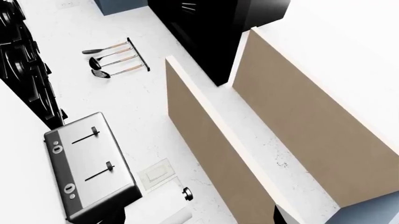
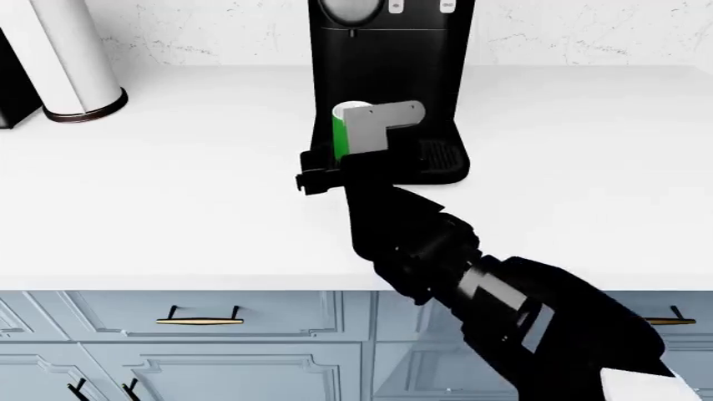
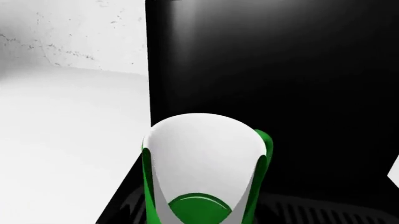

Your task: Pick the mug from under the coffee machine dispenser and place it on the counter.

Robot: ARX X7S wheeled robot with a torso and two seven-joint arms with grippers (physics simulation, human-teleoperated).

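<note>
The green mug [image 2: 341,138] stands on the ridged drip tray [image 2: 442,159] of the black coffee machine dispenser [image 2: 390,58], under its spout. My right gripper [image 2: 366,134] reaches in from the lower right and covers most of the mug with its grey block; its fingers are hidden. In the right wrist view the mug [image 3: 203,158] fills the lower middle, very close, with its white inside showing, against the black machine [image 3: 281,93]. The white counter [image 2: 167,209] spreads to both sides. My left gripper shows only its fingertips, at the bottom edge of the left wrist view.
A white paper-towel roll [image 2: 73,58] stands at the back left beside a black object [image 2: 12,83]. Blue cabinets with brass handles [image 2: 223,334] run below the counter edge. The left wrist view shows a toaster [image 1: 90,163], a utensil rack [image 1: 118,58] and beige panels [image 1: 206,149].
</note>
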